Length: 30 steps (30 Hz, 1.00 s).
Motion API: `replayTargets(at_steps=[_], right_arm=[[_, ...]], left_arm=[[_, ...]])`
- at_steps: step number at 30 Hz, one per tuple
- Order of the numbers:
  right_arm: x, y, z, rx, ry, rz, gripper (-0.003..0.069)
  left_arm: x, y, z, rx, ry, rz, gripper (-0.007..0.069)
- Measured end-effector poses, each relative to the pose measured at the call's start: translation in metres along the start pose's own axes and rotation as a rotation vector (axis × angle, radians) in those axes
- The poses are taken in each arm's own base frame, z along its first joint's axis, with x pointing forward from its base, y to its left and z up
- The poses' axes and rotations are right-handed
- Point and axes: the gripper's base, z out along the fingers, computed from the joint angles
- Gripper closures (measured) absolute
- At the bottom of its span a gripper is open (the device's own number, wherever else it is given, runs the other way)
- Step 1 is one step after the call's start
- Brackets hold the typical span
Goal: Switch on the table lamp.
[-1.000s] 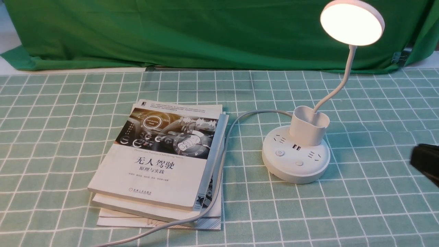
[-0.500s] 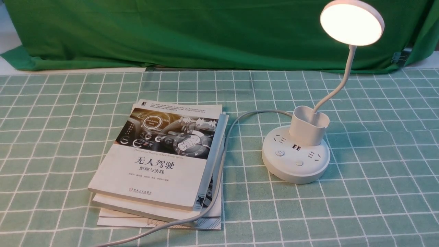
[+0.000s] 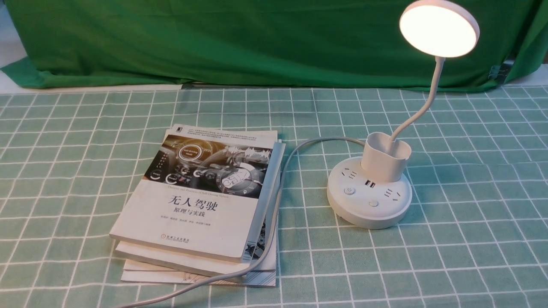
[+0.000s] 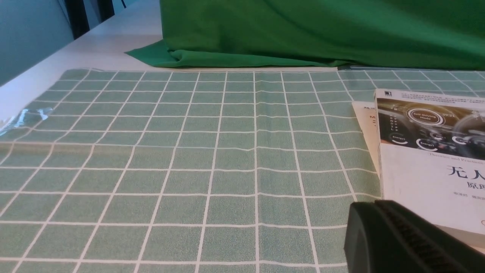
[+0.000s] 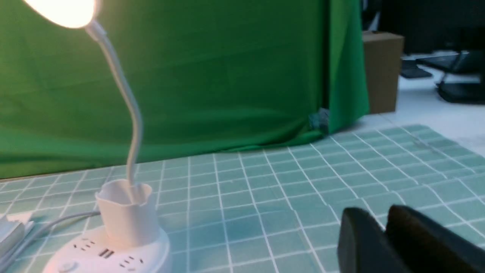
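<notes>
green check tablecloth (image 3: 85, 128) has the table lamp (image 3: 369, 201) toward its right edge, head lit, so task looks done; right gripper (image 5: 382, 218) jaws look partly open w/ nothing held, left gripper (image 4: 375, 214) can't tell.

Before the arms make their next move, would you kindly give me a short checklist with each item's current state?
1. Table lamp lit: ok, its head glows.
2. Lamp base flat on the tablecloth: ok.
3. Right gripper apart from the lamp: ok.
4. Left gripper holding nothing: ok.
5. Cord free of both grippers: ok; it lies across the edge of the books.
6. Position of the lamp's switch: cannot tell.
</notes>
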Motion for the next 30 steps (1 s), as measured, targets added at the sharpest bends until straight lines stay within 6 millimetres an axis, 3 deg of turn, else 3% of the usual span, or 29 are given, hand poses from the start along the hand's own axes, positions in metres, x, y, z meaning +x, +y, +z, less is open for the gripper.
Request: replayTargets(at_steps=[15, 30], right_arm=[[0.015, 0.003, -0.001, -0.071, 0.174, 0.033, 0.0448], [0.016, 0.003, -0.002, -0.07, 0.181, 0.031, 0.0421]], left_arm=[[0.0, 0.0, 0.0, -0.001, 0.002, 0.003, 0.0603], [0.0, 0.0, 0.0, -0.001, 0.002, 0.003, 0.0603]])
